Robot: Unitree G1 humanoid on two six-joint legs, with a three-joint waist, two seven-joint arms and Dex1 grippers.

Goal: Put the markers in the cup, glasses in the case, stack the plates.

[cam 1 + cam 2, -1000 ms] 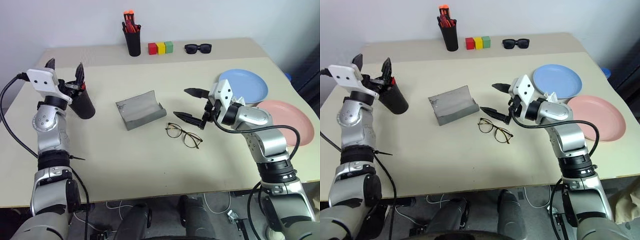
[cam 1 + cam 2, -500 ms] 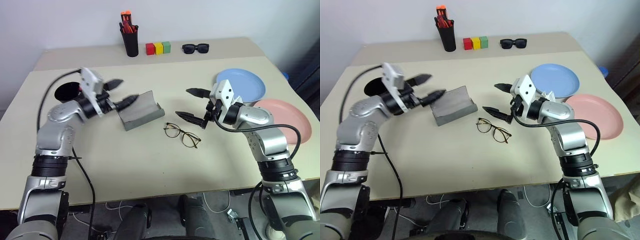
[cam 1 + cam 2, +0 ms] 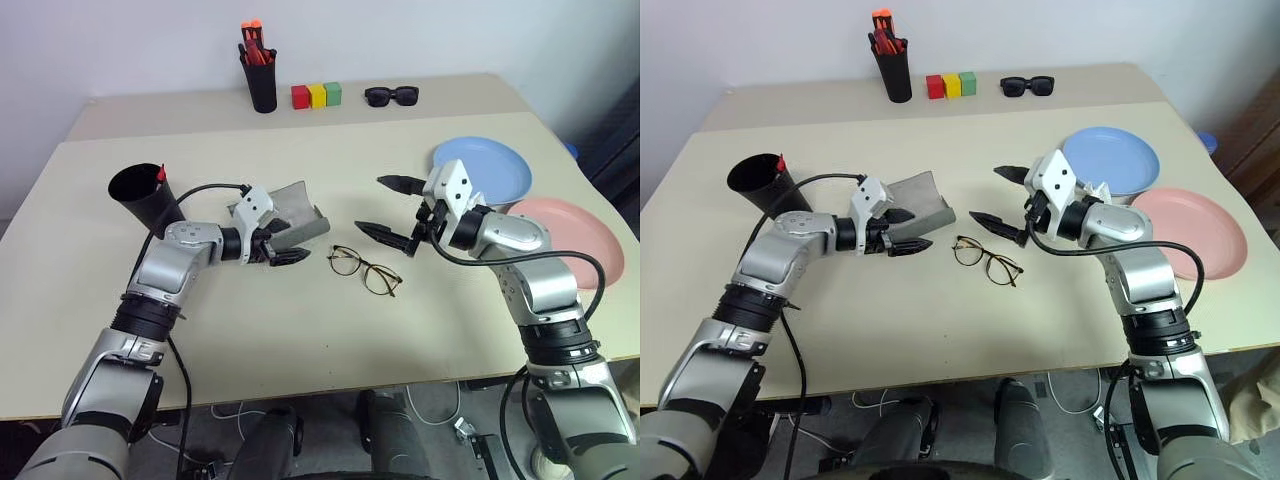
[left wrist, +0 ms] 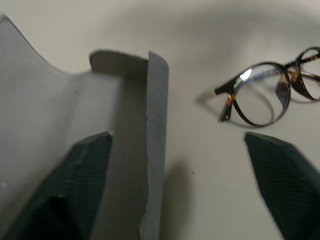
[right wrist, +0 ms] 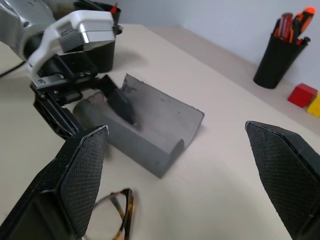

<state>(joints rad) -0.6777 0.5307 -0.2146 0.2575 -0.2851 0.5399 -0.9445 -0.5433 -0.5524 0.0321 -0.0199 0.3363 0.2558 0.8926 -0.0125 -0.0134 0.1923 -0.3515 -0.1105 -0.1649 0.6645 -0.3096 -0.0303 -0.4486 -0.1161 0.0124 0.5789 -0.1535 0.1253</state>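
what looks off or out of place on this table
Nothing is spilled or broken. The black cup stands upright, a red marker poking from its rim. The grey case lies open with the left gripper straddling its front wall, one finger inside, while the glasses remain on the table.

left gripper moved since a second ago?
Yes. The left gripper swung from the black cup rightward and toward the near edge, to the grey case, one finger inside it.

Pink plate [image 3: 575,232] — left edge partly hidden
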